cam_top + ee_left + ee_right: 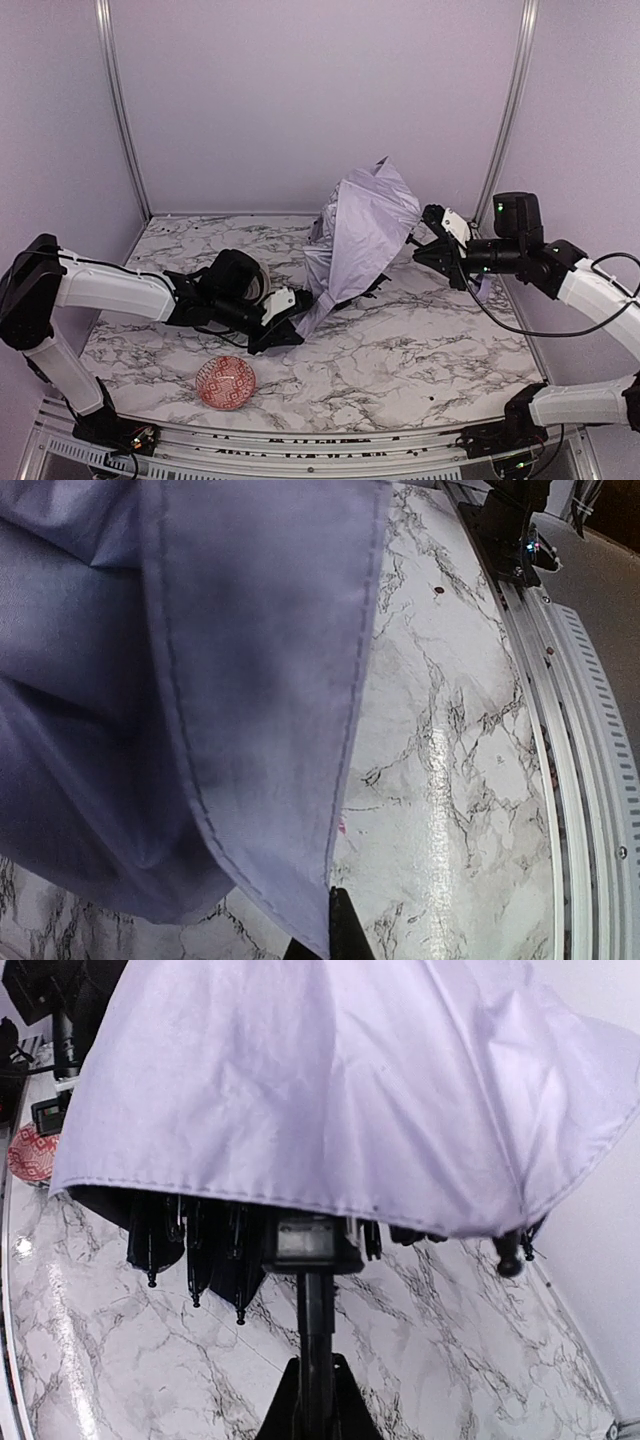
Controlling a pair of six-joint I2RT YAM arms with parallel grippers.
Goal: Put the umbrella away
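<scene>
The umbrella (360, 230) is half collapsed, its pale lavender canopy bunched and tilted over the middle of the marble table. My right gripper (428, 245) is shut on its thin black shaft; in the right wrist view the shaft (316, 1320) rises between my fingers (315, 1395) to the runner block, with black rib tips hanging under the canopy (330, 1080). My left gripper (290, 315) is at the canopy's low left end. In the left wrist view the fabric (200, 680) covers one finger, its hem lies against the other, and the left gripper (325, 935) is pinched on it.
A red patterned bowl (226, 383) sits near the table's front left, also in the right wrist view (30, 1150). Lavender walls close the back and sides. The metal front rail (580, 740) and an arm base (505, 530) lie along the near edge.
</scene>
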